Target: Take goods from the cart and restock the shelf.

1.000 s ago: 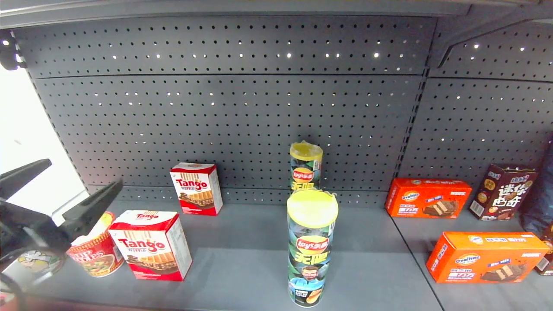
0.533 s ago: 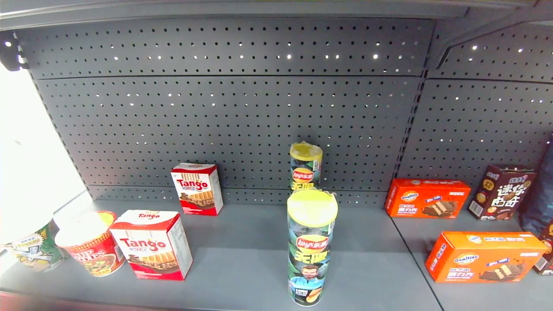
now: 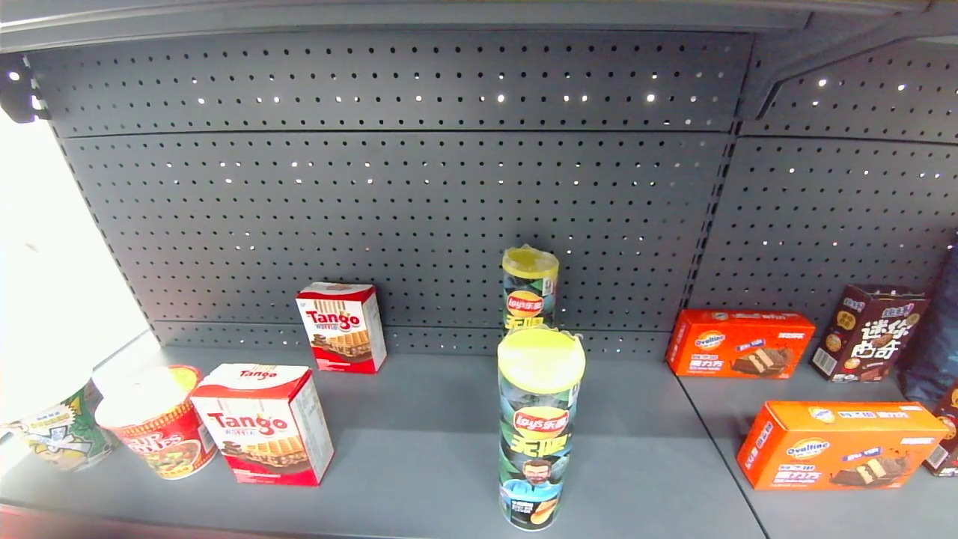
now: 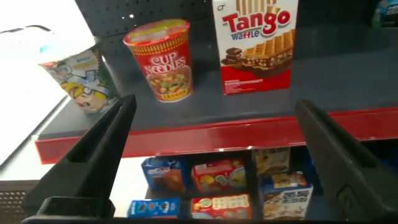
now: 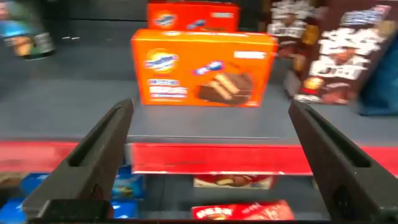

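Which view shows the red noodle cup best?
The left wrist view: the red noodle cup stands whole and front-on on the shelf. The head view catches it from above, beside a wafer box. The right wrist view faces an orange box.

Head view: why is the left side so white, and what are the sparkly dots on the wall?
Head view: bright light from the left washes out the lids of the green-and-white paper cup and red noodle cup; the sparkles are light through holes in the grey perforated back panel. Left wrist view: the same glare whitens the green cup's top.
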### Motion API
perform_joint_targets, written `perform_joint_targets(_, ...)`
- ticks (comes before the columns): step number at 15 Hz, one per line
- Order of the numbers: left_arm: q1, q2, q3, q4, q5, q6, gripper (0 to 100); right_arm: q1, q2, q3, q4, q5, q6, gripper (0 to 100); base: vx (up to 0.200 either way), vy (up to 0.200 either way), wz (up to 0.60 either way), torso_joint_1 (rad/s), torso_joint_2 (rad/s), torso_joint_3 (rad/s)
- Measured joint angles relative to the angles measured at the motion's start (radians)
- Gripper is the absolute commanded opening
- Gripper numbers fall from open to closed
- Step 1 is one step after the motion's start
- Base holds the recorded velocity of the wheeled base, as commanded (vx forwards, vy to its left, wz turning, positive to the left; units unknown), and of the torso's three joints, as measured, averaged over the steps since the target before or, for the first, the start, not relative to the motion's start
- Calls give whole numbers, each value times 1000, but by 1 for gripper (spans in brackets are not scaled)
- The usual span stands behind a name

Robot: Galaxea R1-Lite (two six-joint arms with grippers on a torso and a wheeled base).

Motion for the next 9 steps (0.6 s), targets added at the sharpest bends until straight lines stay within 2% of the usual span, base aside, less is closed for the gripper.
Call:
perform_joint_targets(1, 0, -4, 2, 2, -13, -22, 100, 0, -1, 0, 19, -25, 3, 100, 0, 0, 0, 0, 0, 0)
perform_joint_targets(3, -1, -9, 3, 10, -26, -92, 100, -1, -3, 1, 58, -86, 21, 100, 0, 0, 0, 0, 0, 0)
perform_joint_targets(4, -1, -10, 3, 12, -47, -109, 100, -1, -3, 1, 57, -88, 24, 100, 0, 0, 0, 0, 0, 0)
perform_joint_targets(6, -4, -12, 4, 23, -137, -123, 100, 0, -3, 2, 58, -89, 28, 100, 0, 0, 0, 0, 0, 0)
perform_joint_targets(7, -28, -12, 4, 25, -146, -122, 100, 0, -3, 2, 58, -89, 29, 100, 0, 0, 0, 0, 0, 0)
perform_joint_targets(8, -54, -12, 4, 33, -135, -122, 100, 0, -3, 2, 58, -89, 29, 100, 0, 0, 0, 0, 0, 0)
perform_joint_targets(9, -65, -12, 4, 51, -77, -123, 100, 0, -3, 2, 58, -89, 29, 100, 0, 0, 0, 0, 0, 0)
